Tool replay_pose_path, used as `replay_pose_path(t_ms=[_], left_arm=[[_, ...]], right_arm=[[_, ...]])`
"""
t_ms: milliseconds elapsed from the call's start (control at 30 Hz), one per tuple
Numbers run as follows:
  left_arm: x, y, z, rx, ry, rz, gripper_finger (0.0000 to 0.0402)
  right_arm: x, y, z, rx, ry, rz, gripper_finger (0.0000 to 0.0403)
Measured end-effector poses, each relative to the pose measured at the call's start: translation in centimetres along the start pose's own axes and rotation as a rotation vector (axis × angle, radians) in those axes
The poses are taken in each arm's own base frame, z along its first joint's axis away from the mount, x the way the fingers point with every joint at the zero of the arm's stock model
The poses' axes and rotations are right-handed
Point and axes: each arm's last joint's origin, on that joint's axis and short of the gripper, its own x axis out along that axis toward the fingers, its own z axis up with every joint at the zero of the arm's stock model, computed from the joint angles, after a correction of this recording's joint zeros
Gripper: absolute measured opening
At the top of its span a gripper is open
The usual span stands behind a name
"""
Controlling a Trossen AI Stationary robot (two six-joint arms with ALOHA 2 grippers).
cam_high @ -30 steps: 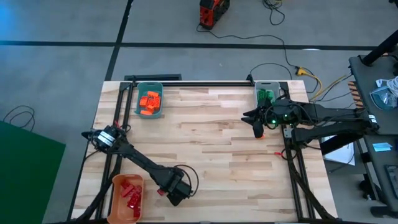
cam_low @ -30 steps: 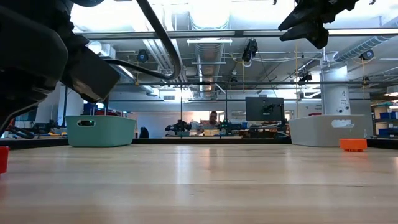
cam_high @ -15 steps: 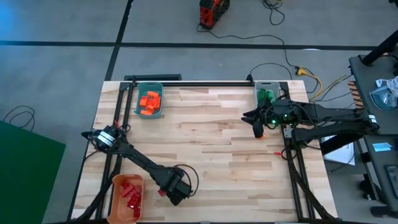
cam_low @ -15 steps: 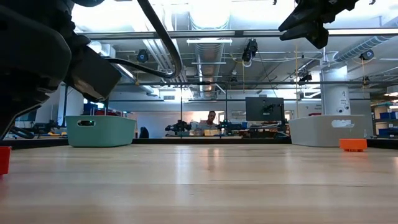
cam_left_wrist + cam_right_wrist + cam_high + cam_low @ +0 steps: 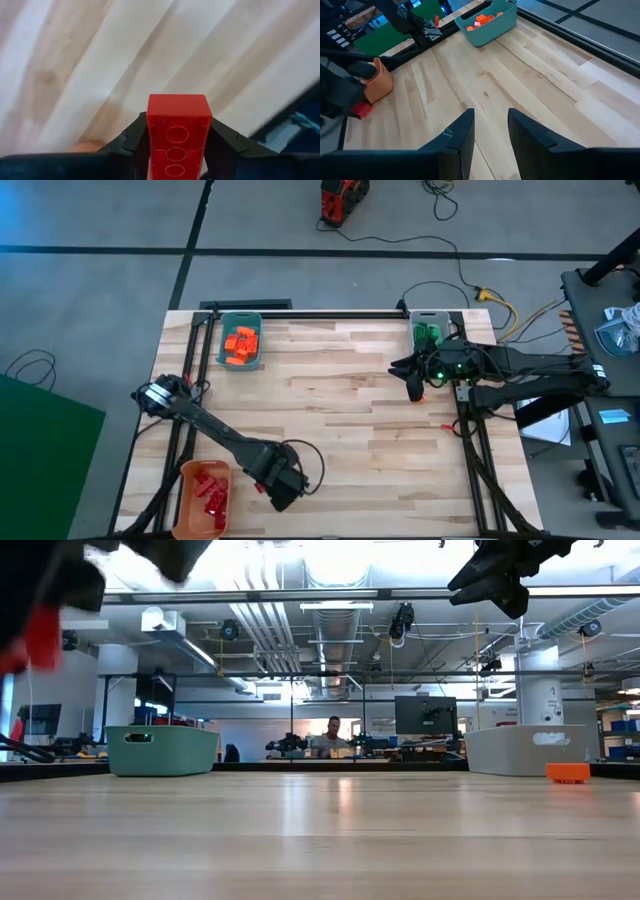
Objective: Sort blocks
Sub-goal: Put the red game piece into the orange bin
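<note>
My left gripper is near the table's front edge, just right of the orange bin, and is shut on a red block. The low view shows that block well above the tabletop. My right gripper hangs open and empty above the table's right side, high in the low view. An orange block lies flat on the table close by it. The teal bin holds orange blocks, the grey bin green ones, and the orange bin red ones. My left gripper pinches the red block between its two fingers, one on each long side. The block's hollow underside faces the wrist camera, and its free end sticks out past the fingertips. It is lifted clear of the table.
The teal bin stands at the far left and the grey bin at the far right. The orange bin sits at the near left corner. Bare wood lies between the two arms. Black frame rails run along the table's sides.
My left gripper has risen from the tabletop with the red block, which was at table level a second ago and now hangs clear, high above it. The right arm has kept still.
</note>
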Motion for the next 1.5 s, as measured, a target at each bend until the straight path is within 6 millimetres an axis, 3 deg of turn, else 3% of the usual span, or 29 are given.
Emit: replay_pose_path(t_ms=[167, 367, 567, 733, 1000, 1500], left_arm=[[-4.0, 0.1, -1.9, 0.176, -0.036, 0.018, 0.0122], [-7.4, 0.6, -6.2, 0.444, -0.061, 0.014, 0.0122], [-9.8, 3.3, -11.4, 0.557, -0.038, 0.045, 0.0121], [-10.5, 5.9, -14.3, 0.568, -0.036, 0.042, 0.0121], [-8.3, 8.8, -16.2, 0.582, -0.097, -0.012, 0.0121], [-0.6, 11.1, -15.9, 0.652, -0.12, -0.017, 0.0121]], right_arm=[[0.0, 0.0, 0.0, -0.001, -0.006, -0.012, 0.0101], [0.0, -0.1, 0.1, -0.001, -0.026, -0.047, 0.0093], [0.0, -0.3, 0.3, 0.037, -0.065, -0.1, 0.0091], [-0.1, -0.4, 0.3, 0.084, -0.098, -0.153, 0.0083], [-0.1, -0.5, 0.4, 0.118, -0.119, -0.175, 0.0068], [-0.1, -0.5, 0.5, 0.149, -0.138, -0.193, 0.0064]])
